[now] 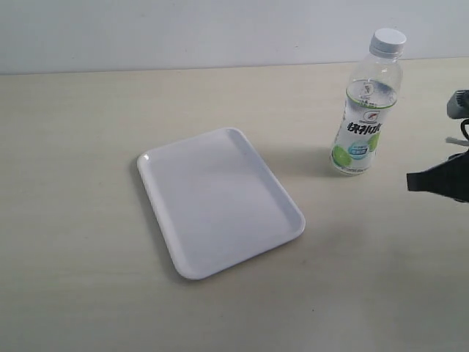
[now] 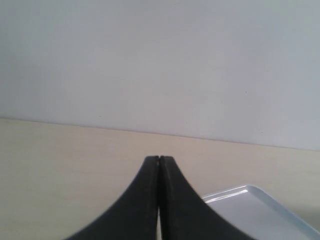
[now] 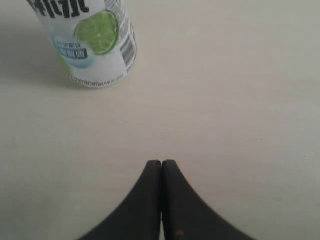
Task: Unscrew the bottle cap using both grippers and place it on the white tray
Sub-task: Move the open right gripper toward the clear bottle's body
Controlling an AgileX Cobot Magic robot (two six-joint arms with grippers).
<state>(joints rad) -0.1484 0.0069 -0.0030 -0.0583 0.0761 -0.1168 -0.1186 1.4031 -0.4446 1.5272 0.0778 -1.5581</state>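
Observation:
The clear bottle (image 1: 364, 117) with its white-and-green label stands upright on the table at the back right, and the white ribbed cap (image 1: 388, 42) sits on its neck. The white tray (image 1: 220, 199) lies flat in the middle of the table, with nothing on it. My right gripper (image 1: 410, 181) pokes in from the right edge, shut and holding nothing, a little in front and to the right of the bottle. In the right wrist view the shut gripper (image 3: 161, 162) points at bare table with the bottle's base (image 3: 92, 47) ahead. My left gripper (image 2: 159, 158) is shut and holds nothing; a tray corner (image 2: 255, 210) shows beside it.
The table is a pale beige surface (image 1: 88, 220) ending at a light wall (image 1: 183, 29) at the back. A grey part of the right arm (image 1: 459, 103) shows at the right edge. The left arm is outside the exterior view.

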